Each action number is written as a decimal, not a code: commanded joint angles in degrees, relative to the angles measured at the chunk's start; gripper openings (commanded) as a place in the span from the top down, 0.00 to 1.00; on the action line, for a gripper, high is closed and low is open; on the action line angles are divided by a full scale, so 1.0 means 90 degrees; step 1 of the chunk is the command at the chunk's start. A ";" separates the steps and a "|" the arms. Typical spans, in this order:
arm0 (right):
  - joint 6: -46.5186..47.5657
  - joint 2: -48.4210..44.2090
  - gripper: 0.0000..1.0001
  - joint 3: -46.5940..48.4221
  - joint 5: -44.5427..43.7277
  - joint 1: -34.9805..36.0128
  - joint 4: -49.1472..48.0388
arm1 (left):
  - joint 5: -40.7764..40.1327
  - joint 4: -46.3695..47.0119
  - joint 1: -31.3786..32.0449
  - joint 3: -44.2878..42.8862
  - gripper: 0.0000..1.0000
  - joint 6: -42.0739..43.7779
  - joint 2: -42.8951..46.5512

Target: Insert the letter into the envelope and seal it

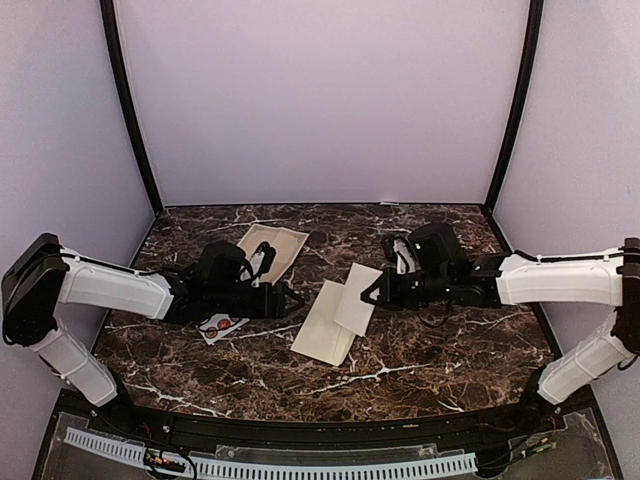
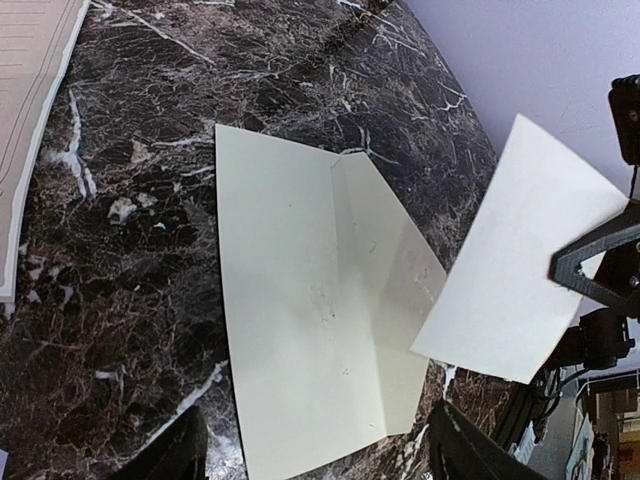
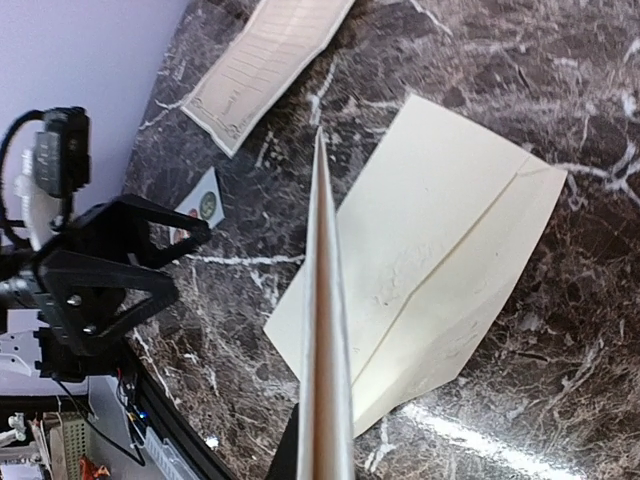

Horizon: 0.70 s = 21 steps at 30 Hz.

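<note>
The cream envelope [image 1: 323, 326] lies flat at the table's middle with its flap open; it also shows in the left wrist view [image 2: 300, 300] and the right wrist view [image 3: 440, 250]. My right gripper [image 1: 376, 290] is shut on the folded white letter [image 1: 357, 298] and holds it above the envelope's flap end. The letter shows edge-on in the right wrist view [image 3: 325, 330] and as a flat sheet in the left wrist view [image 2: 520, 270]. My left gripper [image 1: 288, 298] is open and empty, just left of the envelope, its jaws spread wide over the envelope's near edge [image 2: 315, 465].
A sheet with an ornate printed border [image 1: 272, 248] lies at the back left, partly under the left arm. A small white strip of round stickers [image 1: 222, 325] lies beside the left gripper. Purple walls enclose the marble table [image 1: 430, 350].
</note>
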State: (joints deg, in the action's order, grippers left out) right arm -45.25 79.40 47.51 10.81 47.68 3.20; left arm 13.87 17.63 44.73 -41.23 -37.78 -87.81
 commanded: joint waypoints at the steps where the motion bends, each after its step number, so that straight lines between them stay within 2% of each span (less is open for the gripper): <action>1: -0.0428 0.0521 1.00 0.0043 0.0417 -0.0047 -0.0009 | 0.0132 -0.0007 -0.0048 -0.0225 0.26 0.0187 -0.0129; 9: -0.0571 0.0737 1.00 -0.0639 0.0712 -0.0569 -0.0023 | 0.0272 0.0030 -0.0048 -0.0436 0.28 0.0334 -0.0607; 21: -0.0267 0.1431 1.00 -0.0470 0.0907 -0.0845 0.0052 | 0.0232 -0.0038 -0.0055 -0.0698 0.31 0.0522 -0.1343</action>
State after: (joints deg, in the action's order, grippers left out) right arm -49.36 90.87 41.98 17.93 40.34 3.90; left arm 15.68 17.85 44.51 -45.98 -34.57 -98.74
